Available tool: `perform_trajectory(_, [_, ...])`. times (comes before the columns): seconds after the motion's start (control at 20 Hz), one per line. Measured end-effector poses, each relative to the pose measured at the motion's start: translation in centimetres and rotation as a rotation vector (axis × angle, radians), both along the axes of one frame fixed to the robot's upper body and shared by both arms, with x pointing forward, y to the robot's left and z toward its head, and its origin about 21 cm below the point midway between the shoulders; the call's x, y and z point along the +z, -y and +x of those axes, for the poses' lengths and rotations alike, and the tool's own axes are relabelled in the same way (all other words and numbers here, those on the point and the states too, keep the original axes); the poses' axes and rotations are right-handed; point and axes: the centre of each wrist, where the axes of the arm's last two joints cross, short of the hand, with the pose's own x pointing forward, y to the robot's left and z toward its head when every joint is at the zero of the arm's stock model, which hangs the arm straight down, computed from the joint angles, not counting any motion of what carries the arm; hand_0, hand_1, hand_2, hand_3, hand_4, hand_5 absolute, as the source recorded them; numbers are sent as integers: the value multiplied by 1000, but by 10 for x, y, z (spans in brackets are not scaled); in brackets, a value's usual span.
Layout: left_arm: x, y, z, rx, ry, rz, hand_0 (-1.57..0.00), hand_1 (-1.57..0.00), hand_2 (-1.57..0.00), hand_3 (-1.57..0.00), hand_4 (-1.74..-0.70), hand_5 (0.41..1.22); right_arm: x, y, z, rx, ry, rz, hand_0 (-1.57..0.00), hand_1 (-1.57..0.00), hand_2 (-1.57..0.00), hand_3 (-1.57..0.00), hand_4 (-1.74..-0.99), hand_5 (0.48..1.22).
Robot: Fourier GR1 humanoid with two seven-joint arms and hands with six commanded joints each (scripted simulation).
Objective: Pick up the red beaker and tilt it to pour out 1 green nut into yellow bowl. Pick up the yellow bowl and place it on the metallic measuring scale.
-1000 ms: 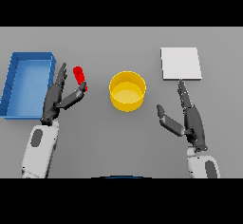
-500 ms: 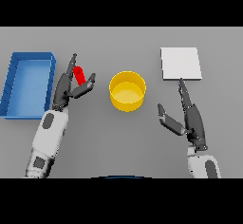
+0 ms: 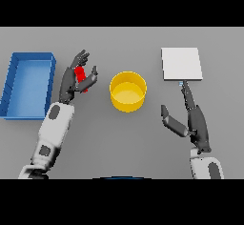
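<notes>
We have the red beaker point(image 3: 81, 77) between left hand point(image 3: 71, 80) fingers and thumb, grip only starting to close — still standing on the table, not yet lifted or tilted toward the yellow bowl point(image 3: 127, 91) beside it — right hand point(image 3: 193, 119) idle, fingers relaxed.

Smooth matt grey table point(image 3: 119, 138) all round. The yellow bowl point(image 3: 127, 91) looks like plain plastic, faint sheen inside. Red beaker point(image 3: 81, 77) glossy-smooth, blue tray point(image 3: 27, 86) matt plastic. The scale point(image 3: 181, 64) reads flat pale, barely metallic.
</notes>
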Motion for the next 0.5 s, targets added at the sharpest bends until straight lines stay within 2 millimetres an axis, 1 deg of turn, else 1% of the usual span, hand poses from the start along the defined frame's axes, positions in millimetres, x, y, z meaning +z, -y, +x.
perform_trajectory(0.05, [-1,2,1,13,-7,-7,-772,-799,-794,-584,-1480,933,-1,0,1,-2,-4,4,1,1,1,1,-1245,692])
perform_trajectory(0.1, [-1,4,1,11,-1,-4,-932,-953,-950,-761,-1529,990,-2,-2,3,1,-2,-2,1,1,1,1,-1241,695])
perform_trajectory(0.15, [-2,3,3,-4,17,3,-1060,-1077,-1074,-891,-1569,1036,0,-1,4,1,13,-8,1,1,1,1,-1240,693])
perform_trajectory(0.2, [-5,9,0,-19,45,-7,-1162,-1176,-1173,-997,-1601,1073,-2,-1,2,4,2,-1,1,1,1,1,-1233,688])
perform_trajectory(0.25, [-3,8,1,-13,41,-18,-1244,-1255,-1253,-1111,-1572,1103,-1,-4,5,1,-6,11,1,1,1,1,-1233,686])
perform_trajectory(0.3, [-5,9,1,-13,41,-21,-1309,-1318,-1317,-1203,-1606,1119,-1,-1,6,-4,2,9,1,1,1,1,-1232,685])
perform_trajectory(0.35, [-3,8,3,-4,34,-32,-1361,-1369,-1367,-1277,-1633,1125,-3,-3,5,5,-5,15,1,1,1,1,-1219,680])
perform_trajectory(0.4, [-4,10,3,5,38,-40,-1403,-1409,-1408,-1336,-1654,1127,-1,-4,4,2,12,11,1,1,1,1,-1207,677])
perform_trajectory(0.45, [-1,8,4,14,49,-43,-1437,-1441,-1441,-1383,-1672,1128,-2,-3,6,-1,0,4,1,1,1,1,-1196,673])
perform_trajectory(0.5, [3,12,6,14,57,-41,-1464,-1467,-1467,-1420,-1686,1129,-2,-2,6,5,6,-9,1,1,1,1,-1186,670])
